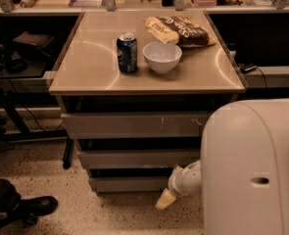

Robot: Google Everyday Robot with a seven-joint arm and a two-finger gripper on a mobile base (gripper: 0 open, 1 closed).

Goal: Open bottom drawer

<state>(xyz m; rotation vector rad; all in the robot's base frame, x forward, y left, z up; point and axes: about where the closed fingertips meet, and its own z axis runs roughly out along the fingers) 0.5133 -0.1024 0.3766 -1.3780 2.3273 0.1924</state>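
The bottom drawer (127, 183) is the lowest and narrowest of three grey fronts under the tan table top (90, 77). Its flat front sits flush with a dark gap above it. My gripper (165, 199) hangs low at the drawer's right end, just in front of its lower corner and near the floor, its pale tip pointing down-left. The white wrist (185, 179) behind it runs into the big white arm body (252, 170), which hides the right ends of all three drawers.
On the table top stand a blue can (127, 53), a white bowl (162, 57) and a snack bag (180, 31). A dark shoe (34, 205) lies on the speckled floor at the left. Black desk legs and cables stand left of the cabinet.
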